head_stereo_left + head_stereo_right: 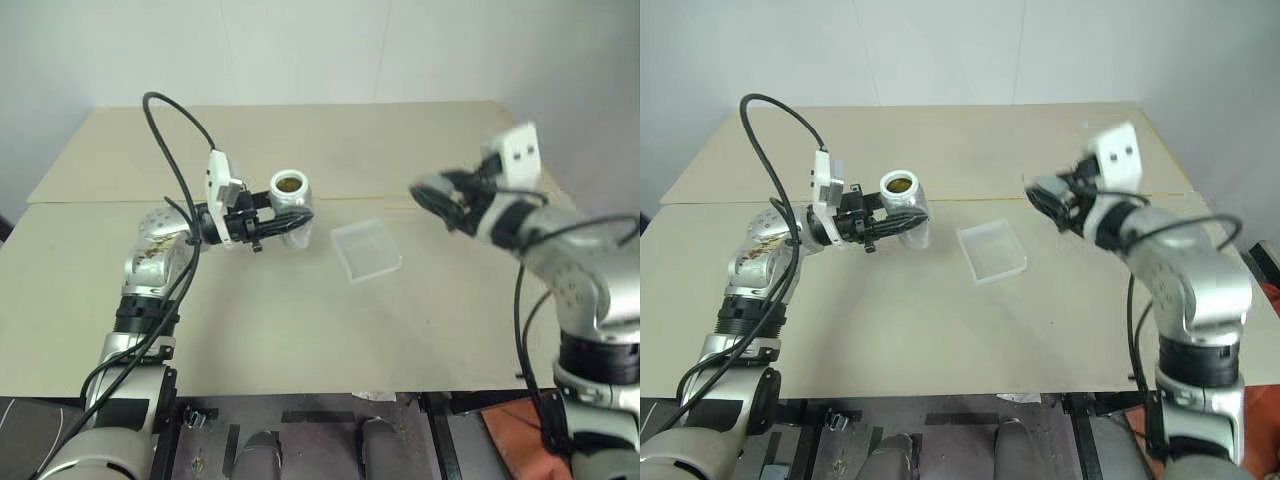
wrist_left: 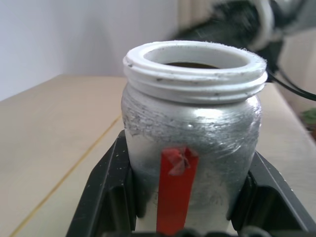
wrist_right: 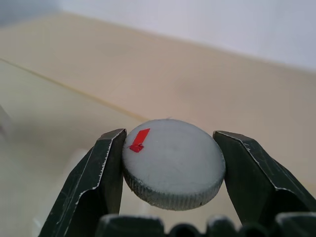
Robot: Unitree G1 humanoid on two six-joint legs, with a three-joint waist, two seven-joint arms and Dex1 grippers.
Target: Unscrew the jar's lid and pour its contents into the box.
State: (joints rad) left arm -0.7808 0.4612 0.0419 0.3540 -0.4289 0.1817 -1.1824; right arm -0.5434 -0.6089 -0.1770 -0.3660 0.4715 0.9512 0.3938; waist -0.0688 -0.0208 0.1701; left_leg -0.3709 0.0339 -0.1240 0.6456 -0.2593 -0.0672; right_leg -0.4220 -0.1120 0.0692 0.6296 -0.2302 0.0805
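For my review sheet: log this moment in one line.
lid: off, in right gripper | jar: open, upright, in left gripper | box: on table, empty

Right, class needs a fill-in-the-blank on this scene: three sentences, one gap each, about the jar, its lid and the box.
1. The left gripper is shut on the ____, whose mouth stands open.
2. The lid, with its red mark, is clamped in the ____ gripper.
3. The clear box lies on the table between the two grippers, and it holds ____.

Missing words: jar; right; nothing
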